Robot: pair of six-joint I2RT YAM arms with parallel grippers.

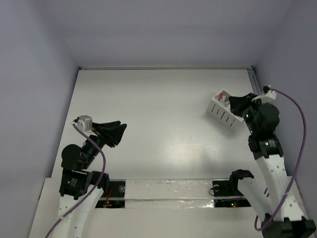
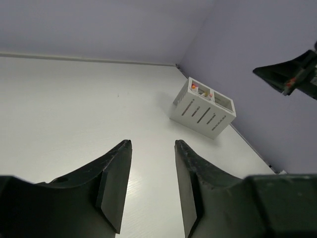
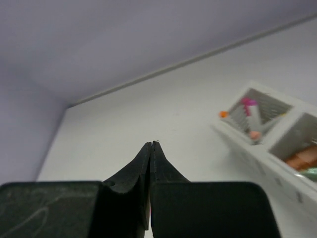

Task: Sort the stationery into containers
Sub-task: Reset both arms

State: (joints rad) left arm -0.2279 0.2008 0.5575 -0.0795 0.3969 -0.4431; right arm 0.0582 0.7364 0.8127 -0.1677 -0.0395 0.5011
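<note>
The white organiser box [image 1: 221,113] with a ribbed side stands on the table at the far right. It also shows in the left wrist view [image 2: 203,114] and the right wrist view [image 3: 277,148]. Pens with pink tips [image 3: 249,105] and an orange tip [image 3: 224,114] stand in its end compartment. A stubby orange marker [image 3: 302,159] and a mint-green one [image 3: 310,172] lie in the neighbouring compartment. My right gripper [image 1: 231,102] is shut and empty, held above the box's right end; its closed tips show in the right wrist view [image 3: 152,144]. My left gripper [image 1: 120,132] is open and empty at the left, far from the box, as the left wrist view [image 2: 153,144] shows.
Purple walls close the table on the left, back and right. A metal rail [image 1: 254,82] runs along the far right edge. A shiny taped strip [image 1: 168,191] crosses the near edge between the arm bases. My right arm [image 2: 292,77] shows in the left wrist view.
</note>
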